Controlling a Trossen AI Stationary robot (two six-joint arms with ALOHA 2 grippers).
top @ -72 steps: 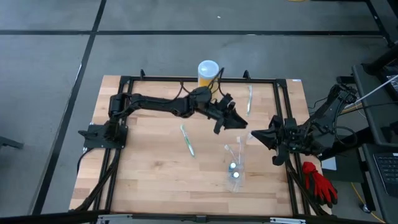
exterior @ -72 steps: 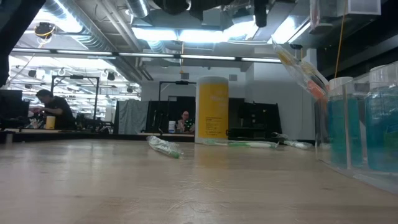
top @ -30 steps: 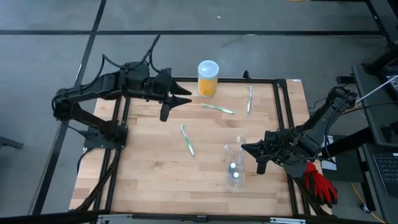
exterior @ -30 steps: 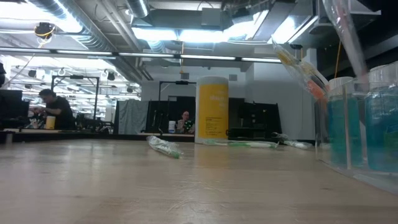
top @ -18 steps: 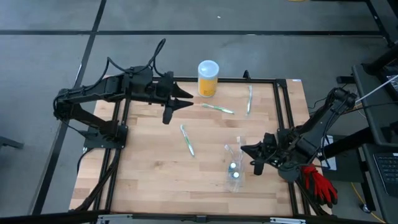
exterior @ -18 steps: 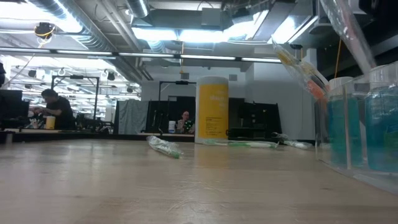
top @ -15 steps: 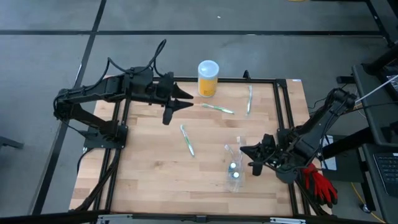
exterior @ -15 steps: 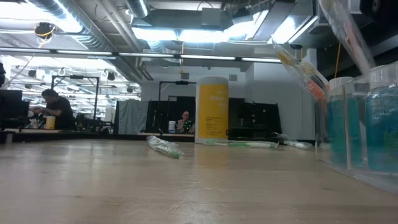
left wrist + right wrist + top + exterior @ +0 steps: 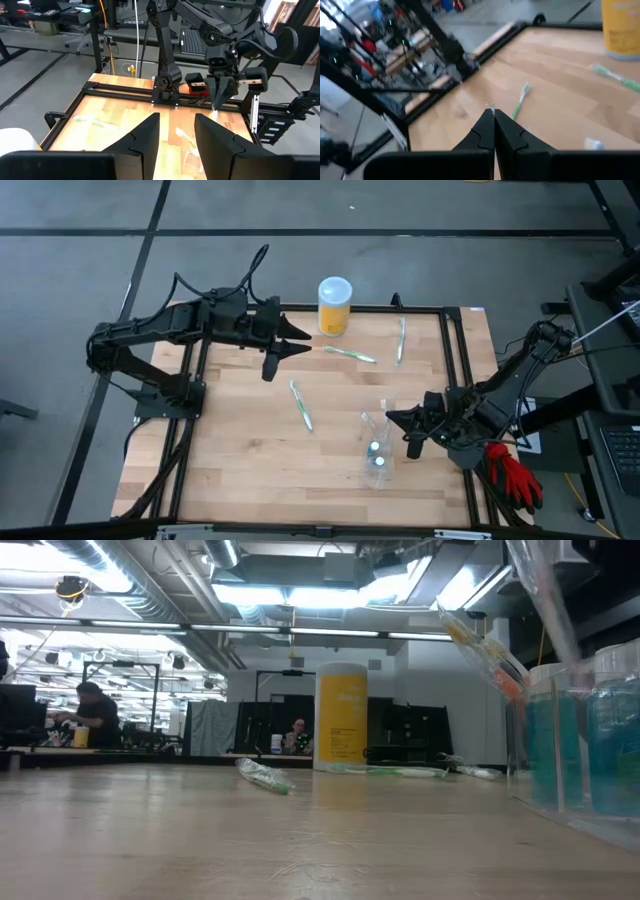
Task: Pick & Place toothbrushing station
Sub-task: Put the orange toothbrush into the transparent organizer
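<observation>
A clear plastic cup [image 9: 372, 426] stands on the table's right half, with two teal-blue bottles [image 9: 377, 452] in it. The low view shows the cup [image 9: 560, 740] close by, with a pinkish toothbrush [image 9: 485, 655] leaning out of it. My right gripper [image 9: 395, 420] hangs just right of the cup, shut on a slim clear-wrapped toothbrush [image 9: 545, 600]. My left gripper [image 9: 295, 345] is open and empty, high over the table's far left. Three pale green and white toothbrushes lie flat on the wood [image 9: 300, 406], [image 9: 350, 355], [image 9: 401, 338]. My right gripper pinches the wrapped toothbrush between its two shut fingers; a thin tip [image 9: 490, 104] sticks out just past the fingertips. The brush hangs slanted, clear of the table. Its lower end [image 9: 575, 652] is level with the cup's rim; whether it touches the cup I cannot tell.
A yellow jar with a white lid [image 9: 334, 304] stands at the table's far edge. A black frame [image 9: 452, 360] runs round the wooden top. Red gloves [image 9: 512, 475] lie off the table's right side. People sit in the room beyond [image 9: 90, 715].
My right gripper has stayed shut beside the cup and edged toward it. The wrapped toothbrush has swung a little over the cup and now stands steeper. My left gripper has moved away from the table's middle to the far left, still open.
</observation>
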